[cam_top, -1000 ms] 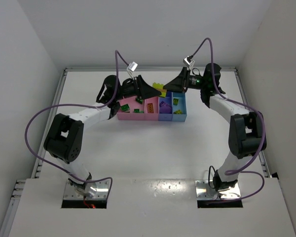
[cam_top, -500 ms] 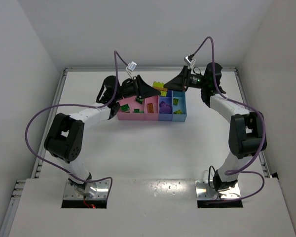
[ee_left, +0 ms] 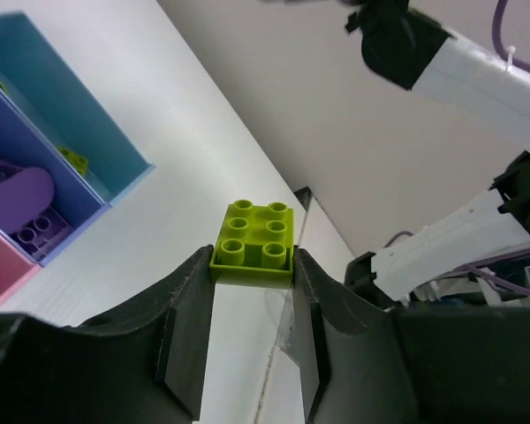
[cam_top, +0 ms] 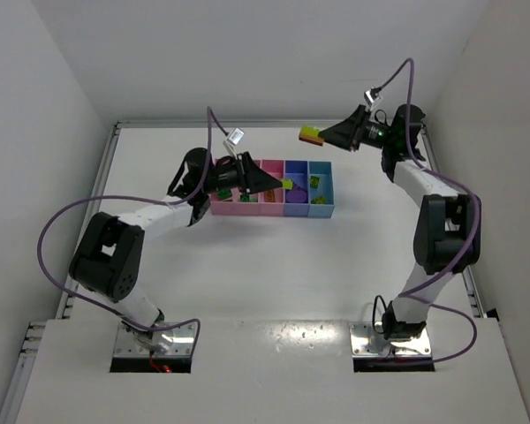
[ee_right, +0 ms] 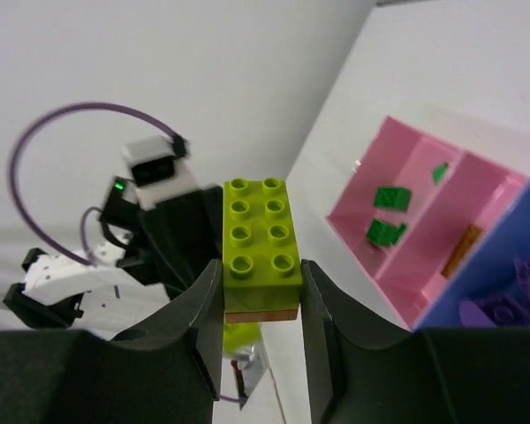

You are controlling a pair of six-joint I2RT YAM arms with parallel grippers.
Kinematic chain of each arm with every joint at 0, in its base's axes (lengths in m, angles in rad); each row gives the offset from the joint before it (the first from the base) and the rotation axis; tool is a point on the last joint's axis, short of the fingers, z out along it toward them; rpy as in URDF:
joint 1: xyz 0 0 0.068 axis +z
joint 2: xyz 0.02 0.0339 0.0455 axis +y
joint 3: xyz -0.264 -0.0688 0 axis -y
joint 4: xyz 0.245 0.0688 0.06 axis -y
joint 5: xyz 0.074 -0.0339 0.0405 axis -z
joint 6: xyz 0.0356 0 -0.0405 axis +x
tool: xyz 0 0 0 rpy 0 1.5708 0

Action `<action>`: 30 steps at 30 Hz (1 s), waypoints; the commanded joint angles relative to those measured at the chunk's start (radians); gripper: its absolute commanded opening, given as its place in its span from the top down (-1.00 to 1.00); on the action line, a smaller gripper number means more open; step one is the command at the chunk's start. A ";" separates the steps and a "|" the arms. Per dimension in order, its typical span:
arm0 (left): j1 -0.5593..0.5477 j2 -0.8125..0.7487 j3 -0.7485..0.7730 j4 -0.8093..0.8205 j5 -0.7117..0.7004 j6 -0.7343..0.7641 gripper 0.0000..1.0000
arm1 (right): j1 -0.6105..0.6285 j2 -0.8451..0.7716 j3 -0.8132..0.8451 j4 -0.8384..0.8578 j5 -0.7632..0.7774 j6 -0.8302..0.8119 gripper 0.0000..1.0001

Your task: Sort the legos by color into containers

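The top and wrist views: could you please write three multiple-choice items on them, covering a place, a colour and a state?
1. Where do the dark green bricks lie? A wide pink bin; B light blue bin; C bare table.
2. What colour lies under the long yellow-green brick in the right gripper? A purple; B orange; C dark green.
3. What state is the left gripper in? A jaws open, empty; B jaws shut on a yellow-green 2x3 brick; C jaws shut on nothing.
1 A, they rest on its pink floor; 2 B, an orange brick shows beneath; 3 B, both jaws pinch it.
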 commanded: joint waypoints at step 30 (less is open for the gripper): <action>-0.167 0.647 0.874 -0.578 -0.282 0.352 0.04 | -0.336 -0.459 -0.273 -0.700 0.055 -0.588 1.00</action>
